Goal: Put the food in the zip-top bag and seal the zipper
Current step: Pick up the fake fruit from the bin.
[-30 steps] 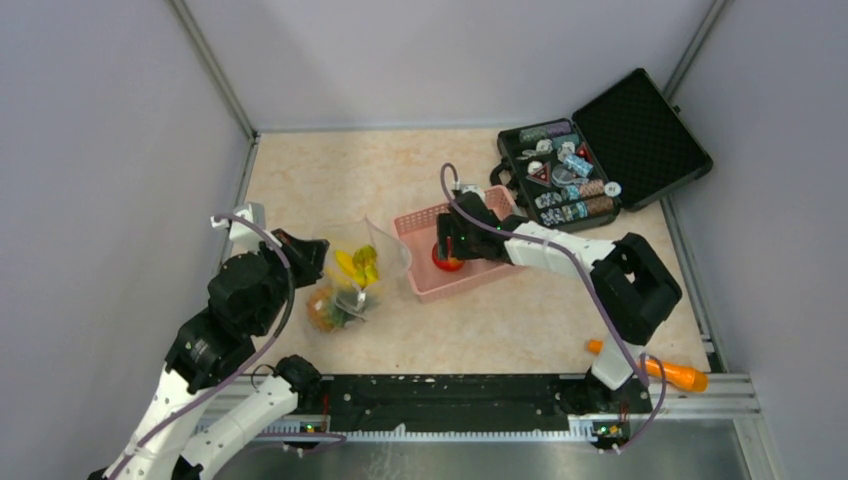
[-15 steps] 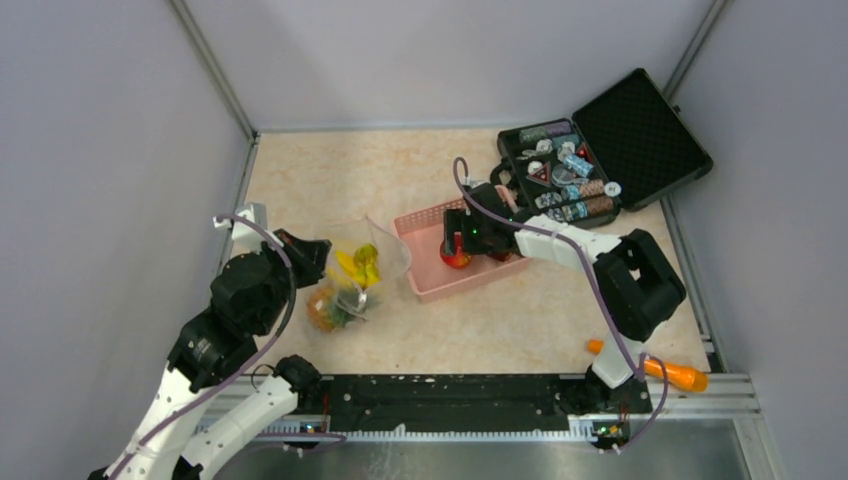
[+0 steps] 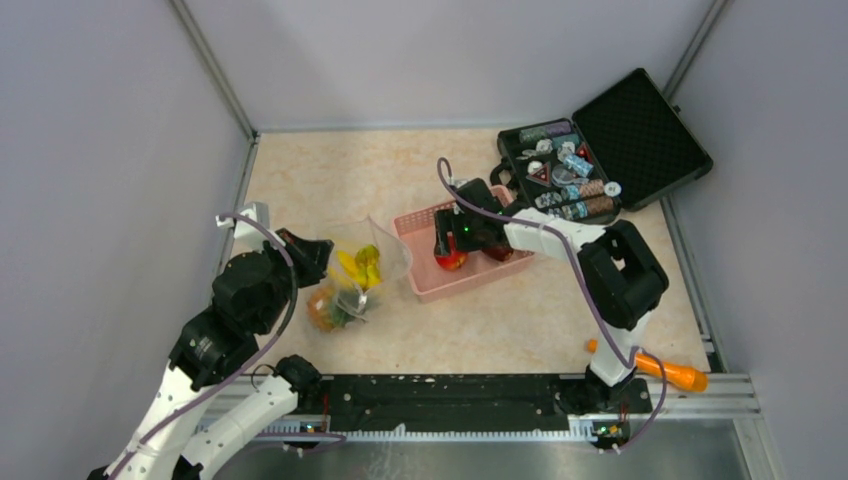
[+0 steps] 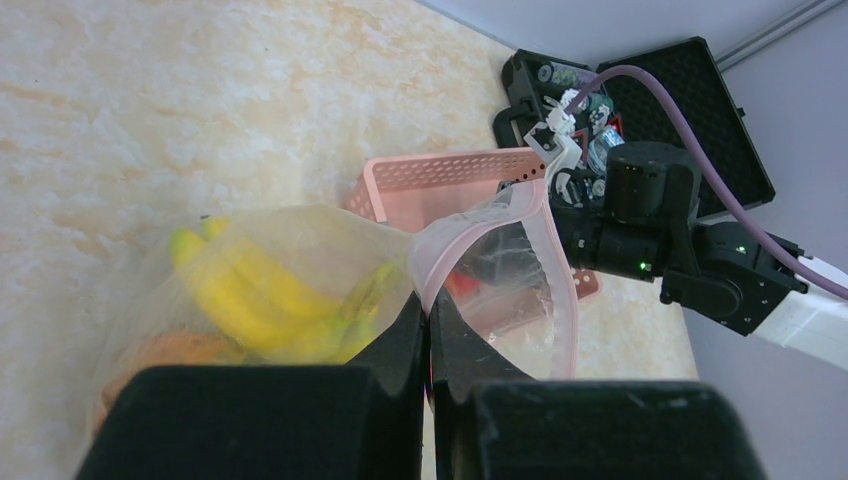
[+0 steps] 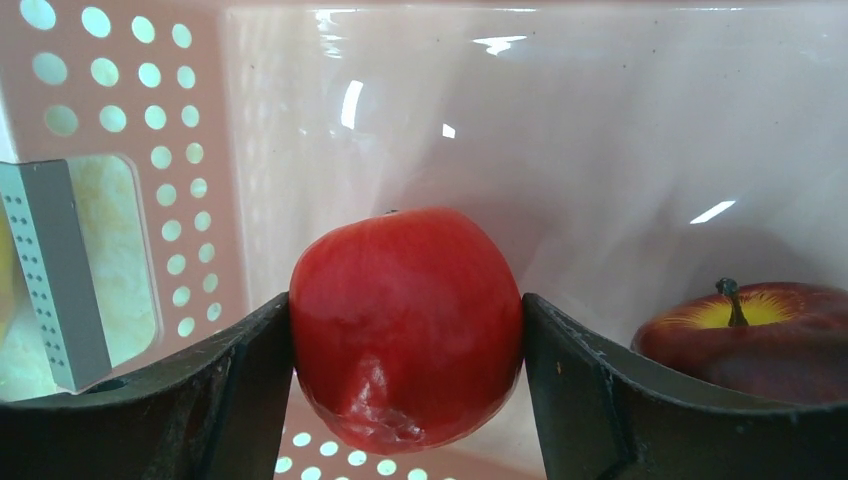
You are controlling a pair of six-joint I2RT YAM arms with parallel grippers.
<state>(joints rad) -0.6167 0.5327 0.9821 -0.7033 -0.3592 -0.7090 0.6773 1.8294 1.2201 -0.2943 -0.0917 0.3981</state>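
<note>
The clear zip-top bag [image 3: 372, 262] lies left of the pink basket [image 3: 425, 285], with the yellow bananas [image 3: 357, 265] and the pineapple [image 3: 325, 308] inside it. My left gripper [image 4: 430, 305] is shut on the bag's pink zipper [image 4: 555, 260] edge and holds the mouth open toward the basket. Inside the basket, my right gripper [image 5: 405, 340] has both fingers pressed against the sides of the red round fruit [image 5: 405, 320]. The dark maroon fruit [image 5: 750, 335] rests just to its right on the basket floor.
An open black case [image 3: 570, 185] of small trinkets stands at the back right, close behind the basket. An orange carrot-like stick [image 3: 675, 375] lies at the near right edge by the right arm's base. The basket's perforated wall [image 5: 150, 100] rises close to my right fingers.
My right wrist swung slightly right and back left inside the basket, and its fingers now press on the red fruit. The left arm and the bag have not moved.
</note>
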